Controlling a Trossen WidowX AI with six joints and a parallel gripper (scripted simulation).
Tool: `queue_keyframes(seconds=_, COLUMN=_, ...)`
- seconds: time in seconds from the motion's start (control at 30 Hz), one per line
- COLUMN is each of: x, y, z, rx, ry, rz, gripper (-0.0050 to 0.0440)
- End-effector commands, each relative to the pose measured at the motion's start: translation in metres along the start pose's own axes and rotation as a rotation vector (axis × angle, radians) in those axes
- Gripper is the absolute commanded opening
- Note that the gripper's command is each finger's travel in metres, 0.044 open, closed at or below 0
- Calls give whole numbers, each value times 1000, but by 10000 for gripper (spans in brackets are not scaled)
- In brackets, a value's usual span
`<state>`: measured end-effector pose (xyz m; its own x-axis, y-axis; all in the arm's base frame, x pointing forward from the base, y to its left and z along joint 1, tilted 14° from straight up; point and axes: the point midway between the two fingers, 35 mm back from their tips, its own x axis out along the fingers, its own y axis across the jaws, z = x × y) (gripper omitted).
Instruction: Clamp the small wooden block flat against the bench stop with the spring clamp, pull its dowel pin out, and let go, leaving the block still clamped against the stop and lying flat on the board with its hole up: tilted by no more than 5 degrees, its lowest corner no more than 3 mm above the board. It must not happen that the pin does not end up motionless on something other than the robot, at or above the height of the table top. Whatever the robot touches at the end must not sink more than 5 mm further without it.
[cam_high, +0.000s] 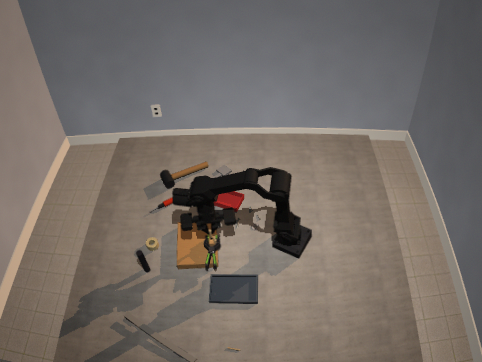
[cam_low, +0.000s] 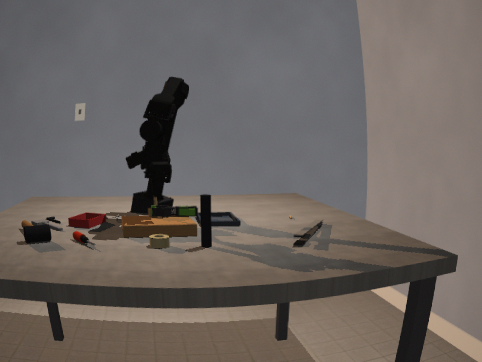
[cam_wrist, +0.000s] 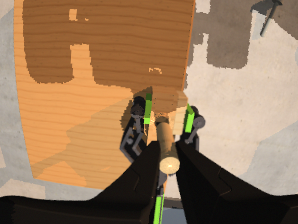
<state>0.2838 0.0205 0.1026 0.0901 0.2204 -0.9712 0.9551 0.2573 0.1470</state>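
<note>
Grey-walled room; end effector (cam_wrist: 166, 137) grips dowel pin (cam_wrist: 166, 148) above table (cam_low: 350, 240).

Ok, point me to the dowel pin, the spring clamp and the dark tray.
dowel pin (cam_wrist: 165, 144): wrist view, mid-shaft, between the fingers.
spring clamp (cam_high: 212, 256): top view, its green handles.
dark tray (cam_high: 233, 289): top view, its floor.
</note>
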Motion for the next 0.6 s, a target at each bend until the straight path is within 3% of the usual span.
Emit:
queue_keyframes(seconds=0.0, x=-2, y=0, z=0, rx=0, ry=-1, rz=3, gripper=0)
queue_keyframes(seconds=0.57, x=-2, y=-1, z=12, rx=6, ry=-4, rz=0, gripper=0)
